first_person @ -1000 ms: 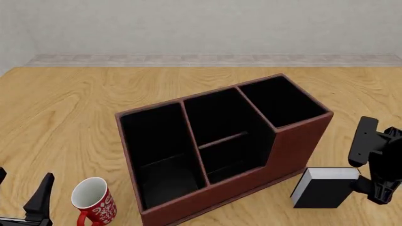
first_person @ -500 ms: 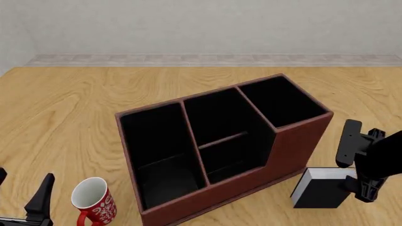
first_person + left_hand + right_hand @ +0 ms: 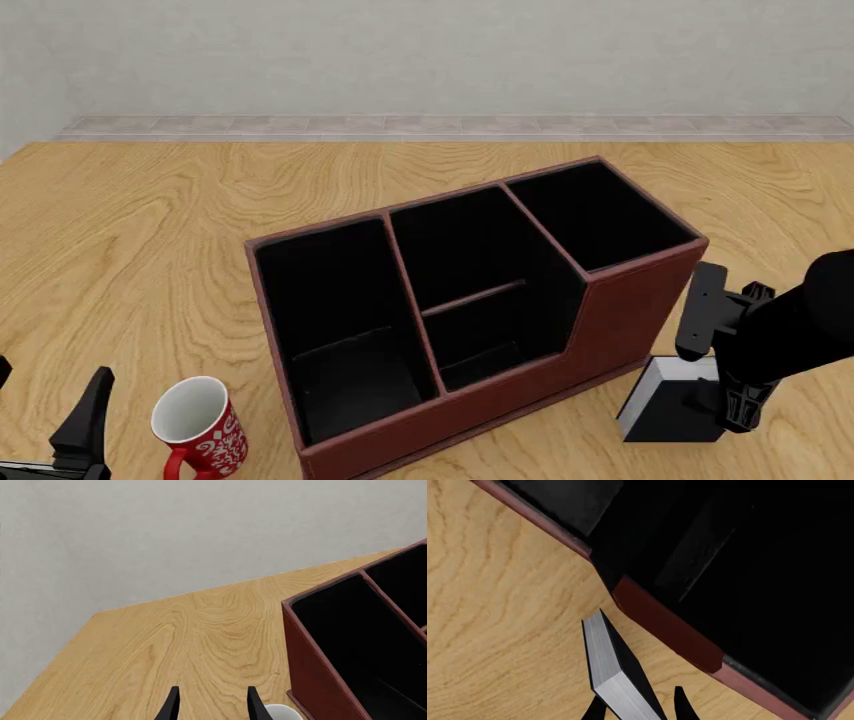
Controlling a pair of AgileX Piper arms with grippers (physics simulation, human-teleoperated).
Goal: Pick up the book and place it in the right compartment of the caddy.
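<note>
At the far left of the front view, my left end effector (image 3: 54, 425) sat low over the surface (image 3: 160, 250), its fingers apart with only bare wood between them, and it held nothing. Just to its right stood the red-and-white mug (image 3: 198, 428), upright, with its handle toward me; in the left wrist view only a small part of the white rim (image 3: 280, 712) showed beside the fingers.

Next came the caddy (image 3: 627, 320), standing at an angle on the surface, the mug near its left front corner but apart from it. Its three slots ran from left to right: the widest one with the low front, the middle one crossed by a low divider, and the right compartment (image 3: 601, 215), which was the smallest and had the tall front wall. I saw nothing inside any slot.

The book (image 3: 667, 410) stood on the surface just beside the right front corner of the caddy, outside it, white page edges up. My right end effector (image 3: 639, 706) was at the book, one finger on each side of it in the right wrist view. I could not tell if the fingers already pressed on the covers.
</note>
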